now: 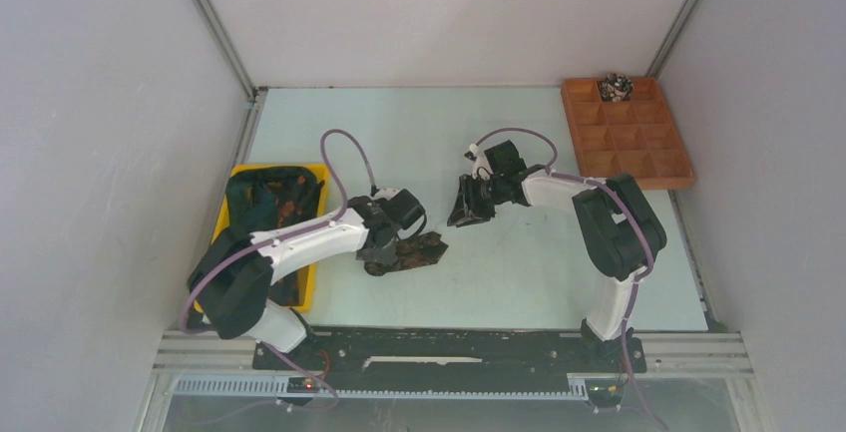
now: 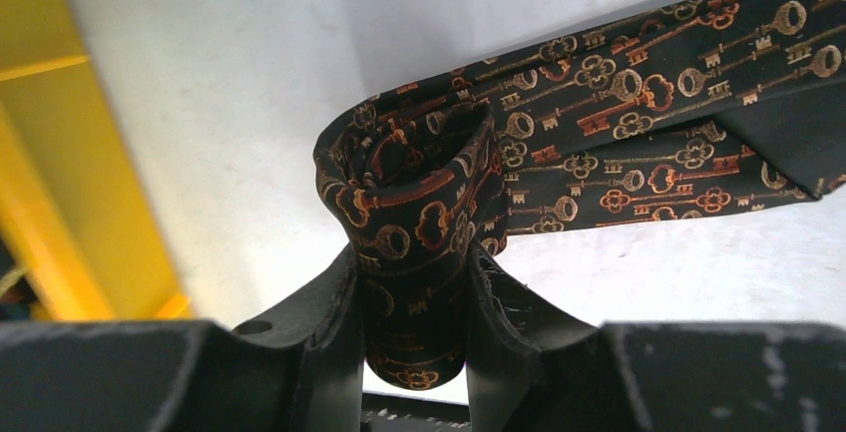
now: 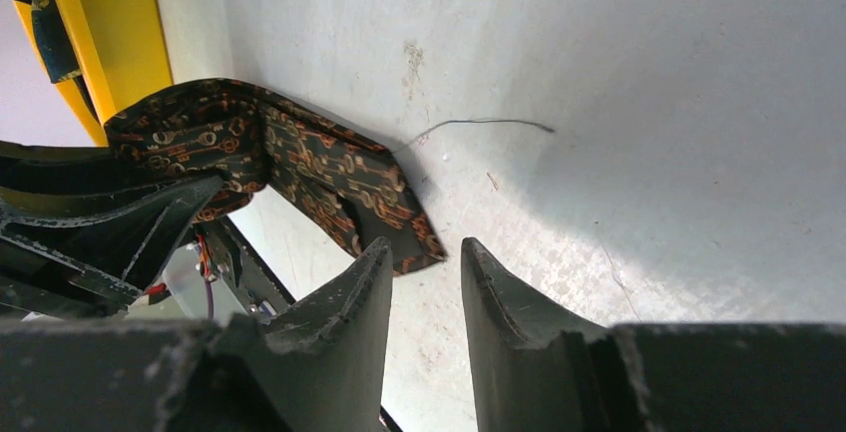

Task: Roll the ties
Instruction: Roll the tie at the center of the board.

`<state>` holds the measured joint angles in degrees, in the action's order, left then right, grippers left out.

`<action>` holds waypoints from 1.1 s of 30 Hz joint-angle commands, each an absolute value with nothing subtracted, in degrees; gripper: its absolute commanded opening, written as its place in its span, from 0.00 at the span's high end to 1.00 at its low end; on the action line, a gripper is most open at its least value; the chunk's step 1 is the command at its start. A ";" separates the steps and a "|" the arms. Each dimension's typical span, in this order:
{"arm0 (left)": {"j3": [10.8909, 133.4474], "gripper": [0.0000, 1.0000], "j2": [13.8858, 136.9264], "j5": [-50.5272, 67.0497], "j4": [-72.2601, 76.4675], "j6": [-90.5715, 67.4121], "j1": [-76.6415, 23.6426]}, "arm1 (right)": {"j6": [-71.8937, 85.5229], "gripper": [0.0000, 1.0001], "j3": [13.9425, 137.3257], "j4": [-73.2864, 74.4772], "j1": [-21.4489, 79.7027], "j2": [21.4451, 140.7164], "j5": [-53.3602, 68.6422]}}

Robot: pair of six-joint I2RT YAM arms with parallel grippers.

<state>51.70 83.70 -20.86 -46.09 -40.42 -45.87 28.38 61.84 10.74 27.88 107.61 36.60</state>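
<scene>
squeezing the rolled end of the tie (image 2: 599, 143) with my left pincer (image 2: 414, 287), i am seeing the rest of it lying flat on the counter (image 1: 529, 272), near the yellow tray (image 1: 269, 167). my right pincer (image 3: 424, 272) is hanging near the tie's loose end, its fingers (image 3: 349, 302) standing apart with nothing between them.

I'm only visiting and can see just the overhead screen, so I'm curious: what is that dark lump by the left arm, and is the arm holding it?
Observer: It's a tie, dark with orange keys printed on it; its rolled-up end is pinched between the left jaws.
Visitor: Is the right arm gripping the other end?
Observer: No. The right jaws stand apart with nothing between them, close to the tie's loose end.
Visitor: Anything else down there?
Observer: A thin stray thread lies on the table beside the tie.
</scene>
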 commanded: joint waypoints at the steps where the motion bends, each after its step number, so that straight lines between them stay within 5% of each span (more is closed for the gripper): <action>1: 58.26 0.72 89.05 -31.15 -59.56 -39.93 -48.09 | 27.02 0.65 61.74 12.08 27.77 104.19 34.39; 16: 66.98 0.71 107.96 -40.85 -69.44 -47.90 -53.92 | 27.83 0.66 60.23 13.13 25.00 101.28 31.35; 33: 73.57 0.42 113.43 -35.50 -67.69 -47.65 -58.49 | 28.21 0.66 59.67 13.07 24.29 100.02 31.09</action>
